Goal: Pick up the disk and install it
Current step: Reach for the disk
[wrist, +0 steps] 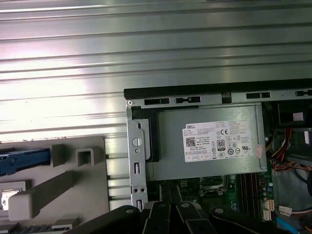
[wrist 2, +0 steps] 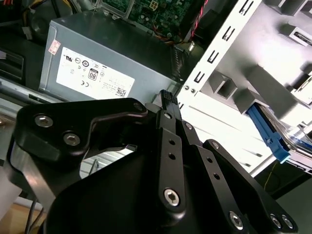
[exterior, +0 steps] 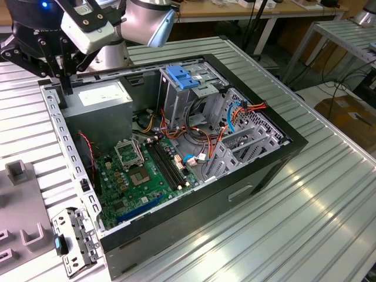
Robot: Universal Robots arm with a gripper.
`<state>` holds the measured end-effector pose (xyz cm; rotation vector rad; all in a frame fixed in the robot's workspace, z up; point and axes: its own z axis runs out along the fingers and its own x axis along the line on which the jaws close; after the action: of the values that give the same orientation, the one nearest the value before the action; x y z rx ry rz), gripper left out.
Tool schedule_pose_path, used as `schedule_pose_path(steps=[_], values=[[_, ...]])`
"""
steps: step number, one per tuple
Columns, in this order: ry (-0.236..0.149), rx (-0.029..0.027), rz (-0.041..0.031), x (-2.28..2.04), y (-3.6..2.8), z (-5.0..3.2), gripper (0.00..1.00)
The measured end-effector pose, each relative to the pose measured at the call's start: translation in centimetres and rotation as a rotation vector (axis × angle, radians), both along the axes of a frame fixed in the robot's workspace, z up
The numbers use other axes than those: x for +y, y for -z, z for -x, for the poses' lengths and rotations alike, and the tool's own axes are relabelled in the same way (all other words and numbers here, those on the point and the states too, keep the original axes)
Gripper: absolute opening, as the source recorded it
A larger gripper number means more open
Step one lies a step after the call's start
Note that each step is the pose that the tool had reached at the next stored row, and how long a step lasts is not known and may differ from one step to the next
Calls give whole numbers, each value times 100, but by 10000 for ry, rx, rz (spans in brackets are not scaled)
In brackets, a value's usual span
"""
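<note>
The disk [wrist 2: 267, 135] shows a bright blue side rail and lies on the grey fixture [wrist 2: 273, 58] outside the computer case. In the first wrist view the disk's [wrist: 24, 160] blue rail sits at the picture's edge on the same fixture [wrist: 73, 180]. My black gripper [exterior: 64, 87] hangs over the case's corner by the grey power supply [exterior: 100, 97], its fingers together and holding nothing. In both wrist views the gripper [wrist 2: 168, 97] [wrist: 170, 207] is above the case rim, apart from the disk.
The open black case [exterior: 276, 158] holds a green motherboard [exterior: 141, 176], orange and blue cables, and a metal drive cage [exterior: 176, 106] topped by a light blue latch plate [exterior: 182, 78]. A loose metal bracket [exterior: 76, 241] lies on the ribbed table near the grey fixture [exterior: 20, 176].
</note>
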<state>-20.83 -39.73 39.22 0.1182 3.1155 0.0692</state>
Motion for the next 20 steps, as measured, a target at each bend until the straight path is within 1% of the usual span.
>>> schedule_pose_path(steps=[7, 20], values=[[0, 12, 0, 1, 3, 96, 11], [0, 21, 0, 1, 8, 242, 11]])
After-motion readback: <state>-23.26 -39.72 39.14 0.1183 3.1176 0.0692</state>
